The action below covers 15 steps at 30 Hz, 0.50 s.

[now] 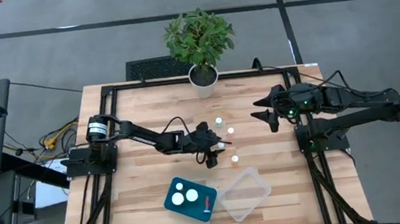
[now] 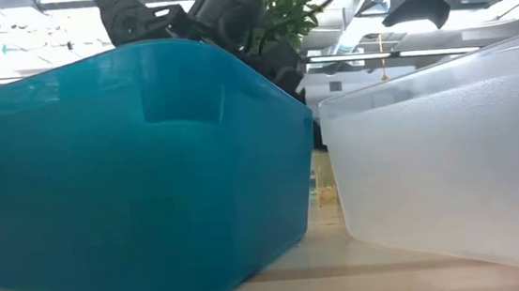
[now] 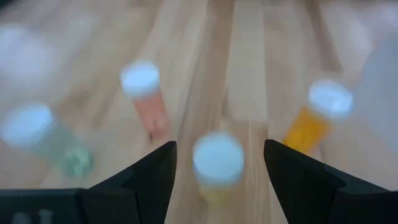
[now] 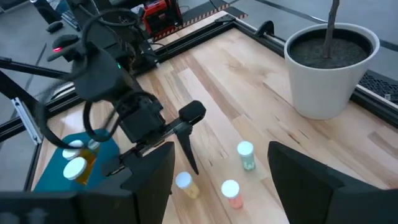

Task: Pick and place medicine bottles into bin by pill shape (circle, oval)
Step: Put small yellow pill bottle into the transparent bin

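Several small white-capped bottles stand upright on the wooden table: a greenish one (image 1: 219, 122), a pinkish one (image 1: 231, 132), an orange one (image 1: 235, 158) and a yellowish one (image 1: 220, 145). My left gripper (image 1: 215, 152) is open at the table's middle. In the left wrist view its fingers stand on either side of the yellowish bottle (image 3: 217, 163) with gaps on both sides. My right gripper (image 1: 270, 114) is open and empty, held above the table at the far right. Two wider white-capped bottles (image 1: 186, 192) lie in the teal bin (image 1: 203, 207).
A clear plastic bin (image 1: 246, 193) stands right of the teal bin near the front edge. A potted plant (image 1: 203, 78) stands at the far edge. In the low view the teal bin (image 2: 129, 166) and the clear bin (image 2: 450, 166) fill the foreground.
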Each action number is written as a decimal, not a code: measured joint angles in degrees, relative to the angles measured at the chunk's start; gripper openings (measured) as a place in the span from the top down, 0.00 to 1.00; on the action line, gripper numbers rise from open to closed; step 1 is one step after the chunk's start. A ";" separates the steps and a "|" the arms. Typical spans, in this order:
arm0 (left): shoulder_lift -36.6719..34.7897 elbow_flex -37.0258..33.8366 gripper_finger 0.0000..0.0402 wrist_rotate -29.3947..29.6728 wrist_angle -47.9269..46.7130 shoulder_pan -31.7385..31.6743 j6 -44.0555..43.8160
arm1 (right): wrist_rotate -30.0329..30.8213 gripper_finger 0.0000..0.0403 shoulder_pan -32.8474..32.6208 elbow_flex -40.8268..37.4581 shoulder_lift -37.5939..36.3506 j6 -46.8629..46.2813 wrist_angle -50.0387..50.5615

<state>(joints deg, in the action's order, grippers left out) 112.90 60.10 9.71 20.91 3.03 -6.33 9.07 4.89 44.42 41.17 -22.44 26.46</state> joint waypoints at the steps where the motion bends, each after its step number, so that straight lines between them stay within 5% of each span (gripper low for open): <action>1: 0.59 -0.05 0.41 -0.08 0.17 0.04 -0.22 | -0.01 0.33 0.00 0.00 0.00 0.00 0.02; 15: 1.53 0.08 0.45 1.13 0.75 0.02 -0.83 | -0.04 0.33 0.00 0.00 0.00 0.00 0.21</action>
<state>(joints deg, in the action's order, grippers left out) 114.42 60.18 10.85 21.66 3.05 -7.16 9.04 4.89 44.42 41.17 -22.44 26.68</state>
